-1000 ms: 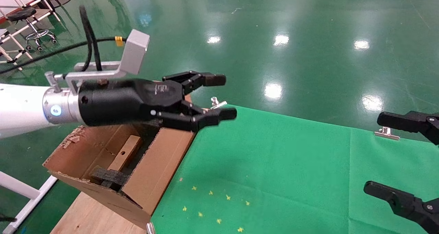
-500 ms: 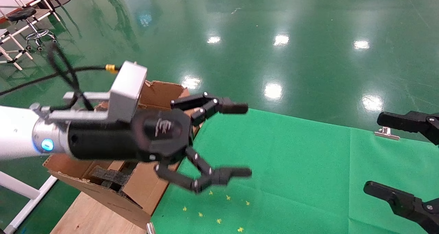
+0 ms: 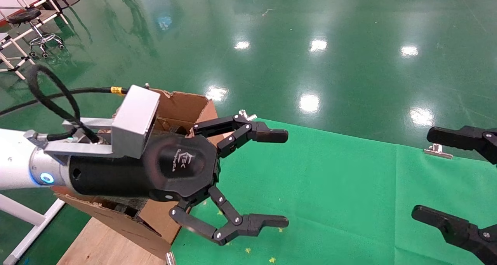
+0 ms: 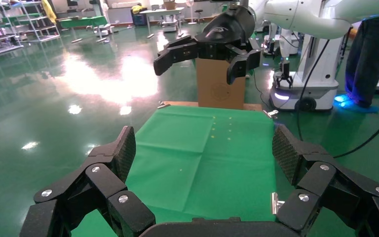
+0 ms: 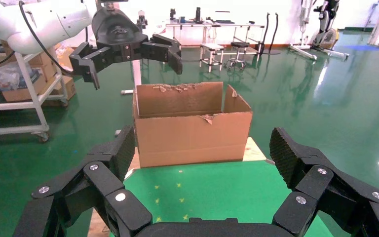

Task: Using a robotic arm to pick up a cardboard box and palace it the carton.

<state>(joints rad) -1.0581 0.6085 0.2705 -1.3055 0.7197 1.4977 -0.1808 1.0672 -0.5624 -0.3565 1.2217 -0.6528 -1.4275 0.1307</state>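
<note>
My left robotic arm point(image 3: 23, 172) reaches in from the left. Its gripper point(image 3: 285, 178) is open wide and empty, and hangs over the left edge of the green cloth beside the carton point(image 3: 182, 106). The black gripper body covers most of the carton's inside. The small cardboard box is hidden. In the right wrist view the carton point(image 5: 192, 133) stands at the cloth's far end with torn flaps, and the left gripper point(image 5: 133, 66) hangs open above it. My right gripper point(image 3: 421, 174) is open and empty at the right edge.
A green cloth point(image 3: 330, 187) covers the table, held by a metal clip point(image 3: 438, 150). A wooden board point(image 3: 101, 245) lies under the carton. In the left wrist view another upright brown box point(image 4: 220, 94) stands beyond the cloth, behind the right gripper point(image 4: 195, 74).
My left gripper has come toward me, rotated and stayed open. The small box that showed inside the carton a second ago is now hidden behind it. The right arm has not moved.
</note>
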